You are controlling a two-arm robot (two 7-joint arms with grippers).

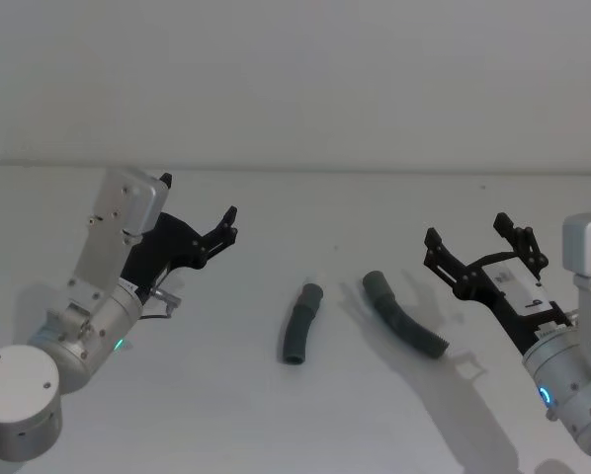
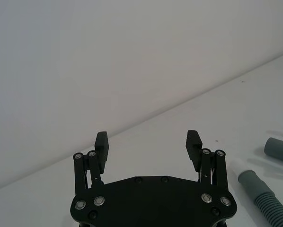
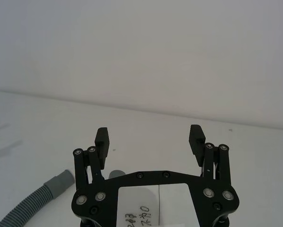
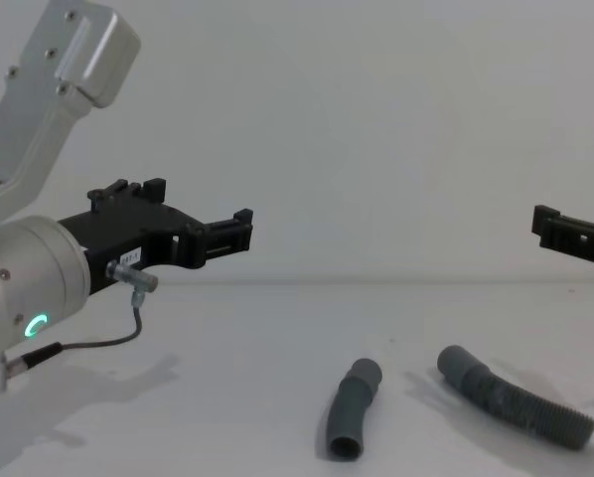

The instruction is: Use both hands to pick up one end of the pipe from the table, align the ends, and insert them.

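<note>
Short piece: the short, dark grey, slightly bent plastic pipe piece (image 1: 299, 326) lies flat on the plain matte white counter (image 1: 276, 430), and nothing is touching it.
Its end: in the left wrist view a paler, narrower tip (image 2: 236, 165) shows at the short piece's far end.
Ribbed piece: the longer dark grey piece with a corrugated body (image 1: 406, 318) lies on the counter near the short piece, to its right and not touching it. Its smooth, wider grey cuff (image 1: 377, 286) is the end closest to the short piece's far end.
Left hand: the black skeletal left gripper (image 1: 199, 203), on its silver-grey arm, hovers well to the left of the short piece, above the counter. Its jaws are spread wide and hold nothing.
Right hand: the black skeletal right gripper (image 1: 465, 229) hovers well to the right of the short piece, beyond the ribbed piece. Its jaws are also wide and empty.
Done: by the look of it, nothing yet.
Left: grasping both pieces, lifting them, lining up tip and cuff, and pushing them together.
Around: a plain white wall (image 1: 295, 79) rises beyond the short piece. A thin grey cable (image 4: 128, 323) hangs under the left wrist, well to its left.
In the way: nothing lies between the left hand and the short piece, but the ribbed piece lies between the right hand and the short piece. The two ends point at an angle to each other, so they probably need turning to line up.
</note>
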